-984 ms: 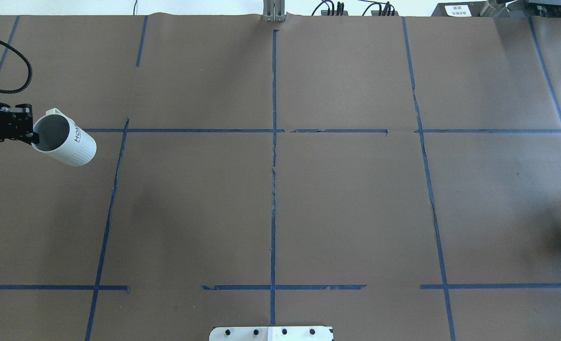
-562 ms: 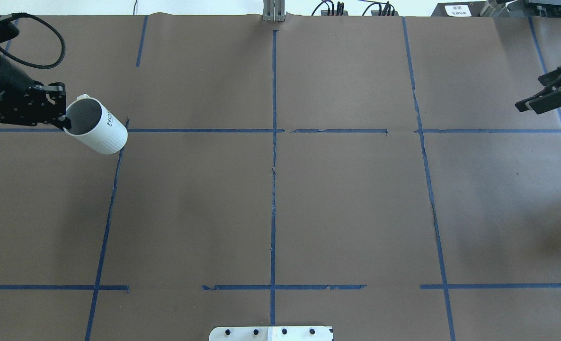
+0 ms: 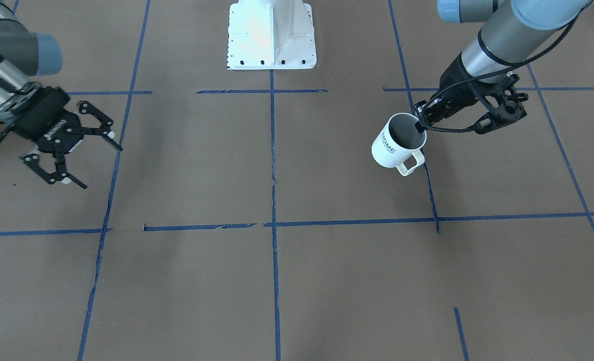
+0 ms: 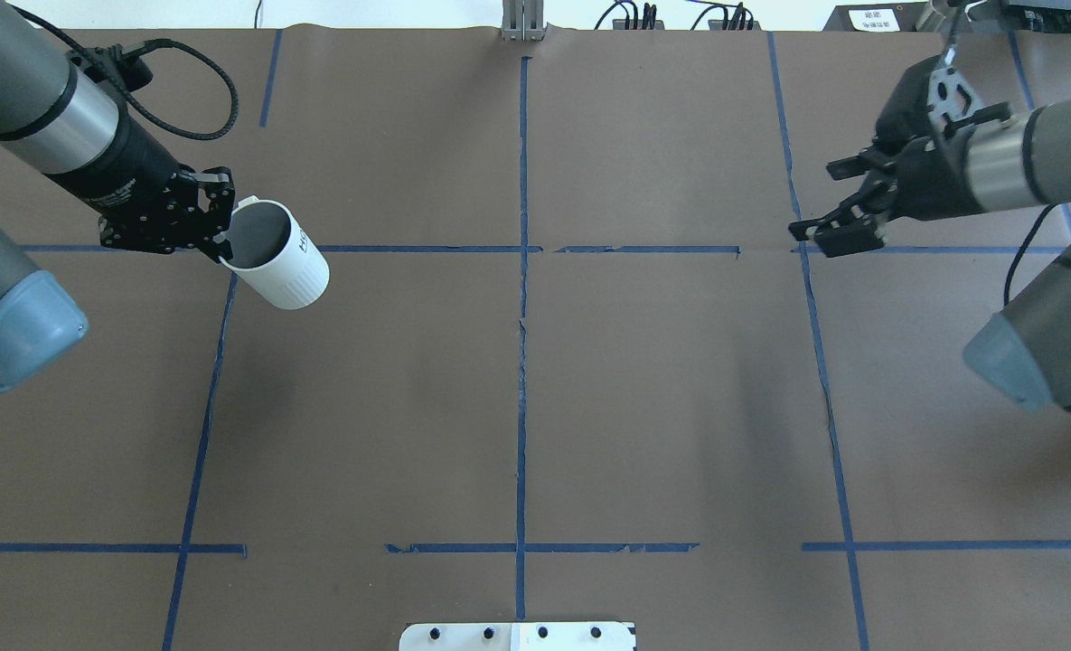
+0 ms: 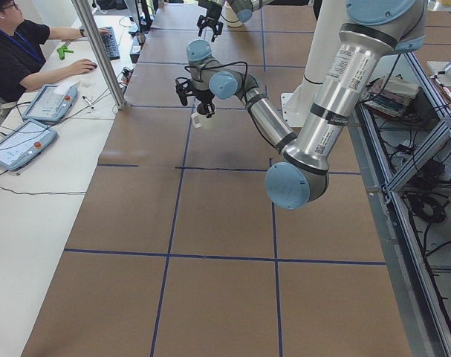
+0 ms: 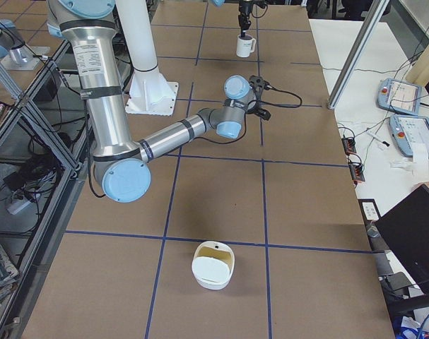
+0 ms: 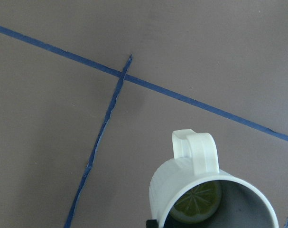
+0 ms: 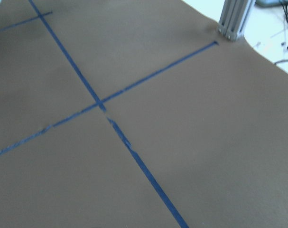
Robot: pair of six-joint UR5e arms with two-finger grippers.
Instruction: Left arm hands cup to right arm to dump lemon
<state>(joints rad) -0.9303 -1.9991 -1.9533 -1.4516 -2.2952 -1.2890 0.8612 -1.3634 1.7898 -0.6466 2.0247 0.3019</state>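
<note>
The white ribbed cup [image 4: 282, 262] with "HOME" lettering hangs tilted above the table, left of centre. My left gripper [image 4: 220, 242] is shut on its rim, one finger inside. In the front-facing view the cup [image 3: 396, 145] has its handle toward the camera, with the left gripper [image 3: 420, 124] on its rim. The left wrist view shows a lemon slice [image 7: 196, 207] in the bottom of the cup [image 7: 191, 178]. My right gripper [image 4: 815, 237] is open and empty at the right, far from the cup; it also shows in the front-facing view [image 3: 101, 167].
Brown paper with blue tape lines covers the table [image 4: 662, 380]. The robot's white base [image 3: 270, 35] stands at the near edge. A white bowl [image 6: 213, 265] sits on the table far out on the right-arm end. An operator [image 5: 17, 52] sits at a side desk.
My left arm has carried the cup rightward toward the table's middle. My right arm has come into view from the right edge and moved left, gripper open.
</note>
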